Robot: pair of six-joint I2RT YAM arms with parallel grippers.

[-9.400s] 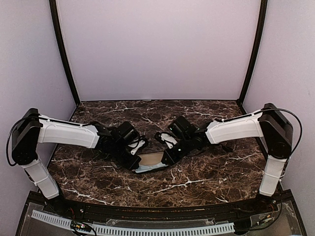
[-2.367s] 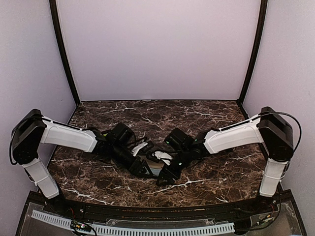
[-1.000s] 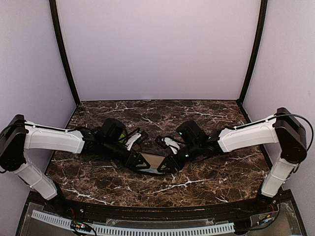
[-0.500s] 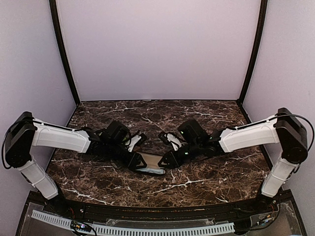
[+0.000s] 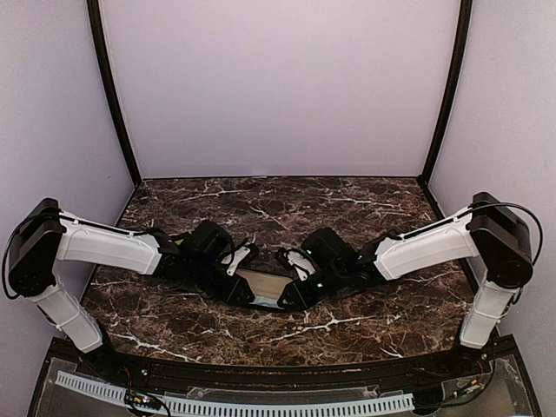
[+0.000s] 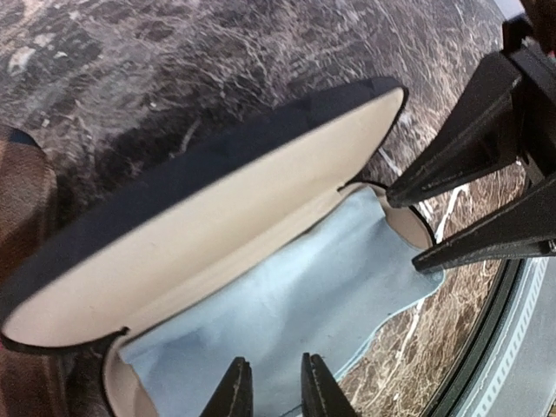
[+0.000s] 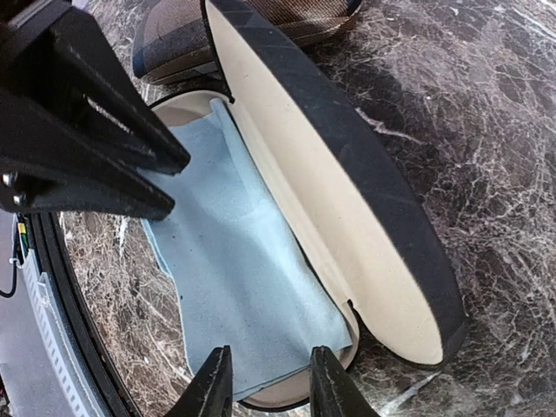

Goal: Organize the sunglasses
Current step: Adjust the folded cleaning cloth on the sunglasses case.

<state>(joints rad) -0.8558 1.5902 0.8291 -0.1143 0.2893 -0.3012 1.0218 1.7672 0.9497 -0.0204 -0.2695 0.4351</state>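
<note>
- Open oblong glasses case (image 6: 217, 234): dark shell, smooth cream lining; soft light blue cloth (image 6: 295, 304) inside, spilling over the near rim.
- Beside it, brown striped case (image 6: 22, 226) on veined dark marble table (image 5: 347, 200).
- Sunglasses not discernible.
- Left gripper (image 6: 274, 359) low at 1 end, jaws narrowly apart over cloth.
- Right gripper (image 7: 271, 350) opposite, jaws wider apart, straddling the case's end.

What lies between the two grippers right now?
Between left gripper and right gripper: an open oblong case with cream lining, a light blue cloth spread inside, seen in the top and both wrist views.
</note>
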